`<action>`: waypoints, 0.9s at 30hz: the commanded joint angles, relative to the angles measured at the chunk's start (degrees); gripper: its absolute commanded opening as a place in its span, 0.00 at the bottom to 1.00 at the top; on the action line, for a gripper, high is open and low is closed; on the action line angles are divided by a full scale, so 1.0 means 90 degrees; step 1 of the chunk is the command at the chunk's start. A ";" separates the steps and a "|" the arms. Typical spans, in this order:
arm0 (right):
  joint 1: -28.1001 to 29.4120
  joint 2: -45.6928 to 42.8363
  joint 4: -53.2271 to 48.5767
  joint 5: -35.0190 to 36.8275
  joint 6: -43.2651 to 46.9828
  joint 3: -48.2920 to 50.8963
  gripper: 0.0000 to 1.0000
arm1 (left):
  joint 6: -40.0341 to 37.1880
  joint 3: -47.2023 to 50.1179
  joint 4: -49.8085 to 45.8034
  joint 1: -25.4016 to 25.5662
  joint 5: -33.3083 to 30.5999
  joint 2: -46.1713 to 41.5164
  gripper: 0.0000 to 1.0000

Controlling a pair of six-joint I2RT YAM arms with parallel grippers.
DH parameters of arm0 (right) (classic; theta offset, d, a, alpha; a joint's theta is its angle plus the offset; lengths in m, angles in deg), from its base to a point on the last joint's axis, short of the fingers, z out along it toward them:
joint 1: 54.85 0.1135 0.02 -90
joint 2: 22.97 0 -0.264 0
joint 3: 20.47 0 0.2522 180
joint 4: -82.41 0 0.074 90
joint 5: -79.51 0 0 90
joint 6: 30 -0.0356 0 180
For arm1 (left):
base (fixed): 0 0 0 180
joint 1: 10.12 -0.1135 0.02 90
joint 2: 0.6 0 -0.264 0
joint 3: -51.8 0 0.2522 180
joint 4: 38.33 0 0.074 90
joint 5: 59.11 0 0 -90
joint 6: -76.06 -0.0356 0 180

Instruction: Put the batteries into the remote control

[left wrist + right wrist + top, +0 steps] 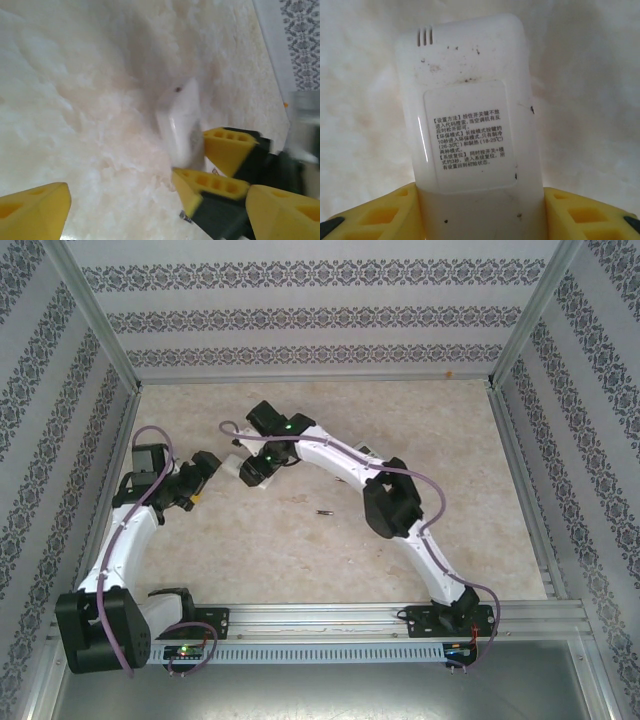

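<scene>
Between the yellow fingers of the right gripper (480, 215) sits the white remote (470, 100), pinched at one end, label up. The left gripper (160, 212) hangs spread beside it; two batteries lie apart on the table (300, 560).

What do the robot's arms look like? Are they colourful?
The left arm and the right arm are white tubes with chunky black joints. A purple cable loops along each. Small green lights glow on the right arm. The fingers are bright yellow wedges with holes in them.
</scene>
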 commanded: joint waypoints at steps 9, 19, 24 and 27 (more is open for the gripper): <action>0.0234 -0.0843 0.1640 -0.0894 -0.1272 0.1020 0.42 | 0.0685 0.0070 0.1309 -0.0038 0.0967 0.0476 0.59; 0.0338 -0.0661 0.1843 -0.1264 -0.1690 0.0886 0.42 | 0.0742 0.0205 0.1524 0.0107 0.0949 0.0869 0.23; 0.0339 -0.0692 0.1846 -0.1474 -0.1880 0.0796 0.51 | 0.0308 -0.0123 0.0788 0.0242 0.0467 0.0991 0.08; 0.0217 -0.1113 0.1674 -0.1278 -0.1704 0.0905 0.72 | -0.0967 -0.1278 -0.1395 0.0841 -0.1138 0.1395 0.07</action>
